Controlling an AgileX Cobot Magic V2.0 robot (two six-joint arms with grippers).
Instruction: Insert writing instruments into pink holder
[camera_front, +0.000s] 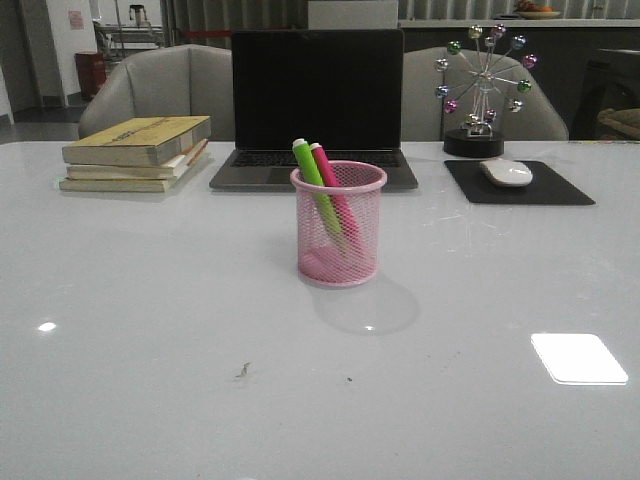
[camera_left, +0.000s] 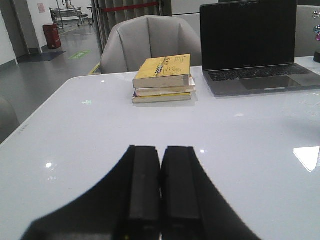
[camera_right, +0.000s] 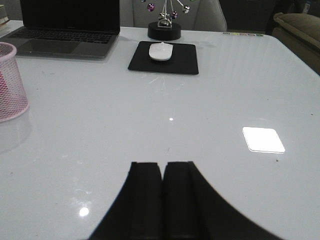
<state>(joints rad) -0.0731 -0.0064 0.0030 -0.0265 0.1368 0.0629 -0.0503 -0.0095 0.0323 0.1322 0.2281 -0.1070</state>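
The white desk (camera_front: 150, 330) fills most of the front view, glossy enough to carry bright reflections near its front edge. At the middle of its far edge an open laptop (camera_front: 317, 100) stands with a dark screen, and toward the far left corner a stack of books (camera_front: 137, 153) lies with a yellow cover on top. Toward the far right a black mouse pad (camera_front: 560, 188) lies flat with a white mouse (camera_front: 507, 172) on it, and just behind the pad, at the far edge, stands a small ferris-wheel ornament (camera_front: 484, 85) with coloured balls on a black base. The pink holder (camera_front: 338, 224) stands upright near the centre of the desk, in front of the laptop and apart from it. Inside it the green highlighter (camera_front: 314, 175) and the pink highlighter (camera_front: 330, 178) lean side by side toward the holder's far-left rim, their upper ends sticking out above it; whether the two touch each other through the mesh is hard to say. The left gripper (camera_left: 160, 190) hovers over the left part of the desk with its black fingers pressed together on nothing, and the right gripper (camera_right: 162, 200) does the same over the right part, well apart from the holder.
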